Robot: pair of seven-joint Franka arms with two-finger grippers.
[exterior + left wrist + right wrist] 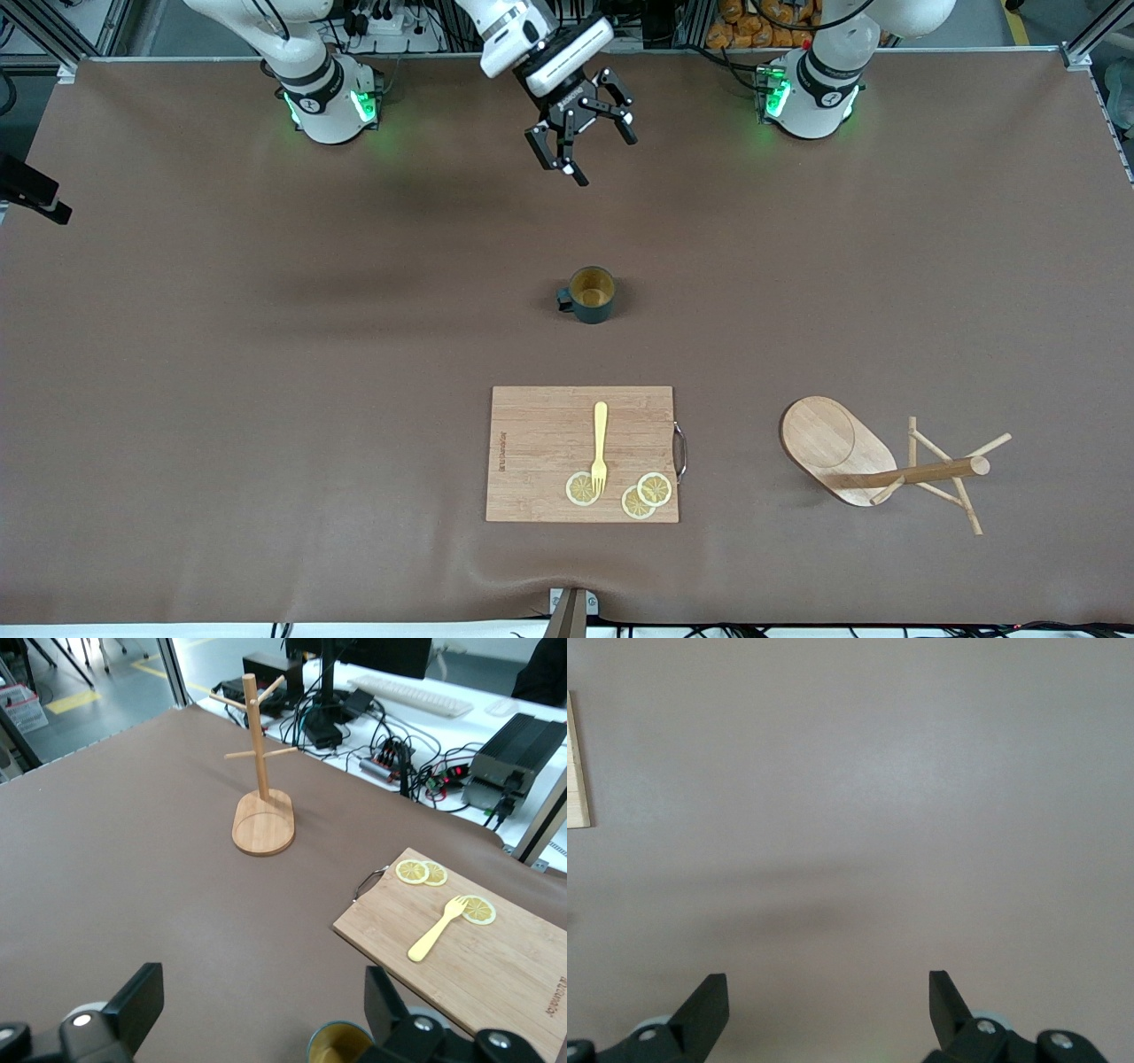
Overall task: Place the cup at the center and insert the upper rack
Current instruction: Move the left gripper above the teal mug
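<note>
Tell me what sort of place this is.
Probably a robotics lab set up as a mock kitchen: two arms bolted at a covered table, a keyboard and loose electronics beside it, and a cup and cutting board as props.

Even, bright overhead light falls on the brown cloth-covered worktop point(266, 399) — no hard glare anywhere. Shadows are soft: broad blurred smudges on the cloth near the arms' bases and a faint dark band in the right wrist view. Green lamps glow on both arm bases, tinting the cloth beside them. The front view is sharp; in both wrist views the nearest black parts look slightly soft.
</note>
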